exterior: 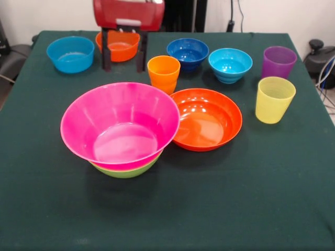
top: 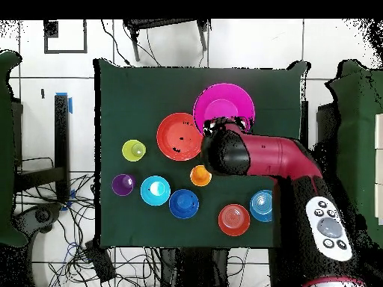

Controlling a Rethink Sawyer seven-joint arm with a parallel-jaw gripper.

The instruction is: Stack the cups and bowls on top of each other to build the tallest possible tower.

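Nested pink bowl (exterior: 120,124) sits in front; above its back edge, gripper (exterior: 124,67) fingers spread, empty.

Lime green bowl (exterior: 125,170): we see part of its outer side beneath the pink bowl (exterior: 120,123).
Gripper (exterior: 123,49): our front view's top edge crops its body.

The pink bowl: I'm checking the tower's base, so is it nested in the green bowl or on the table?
Nested. The pink bowl sits upright inside the lime green bowl, whose outer side shows beneath it.
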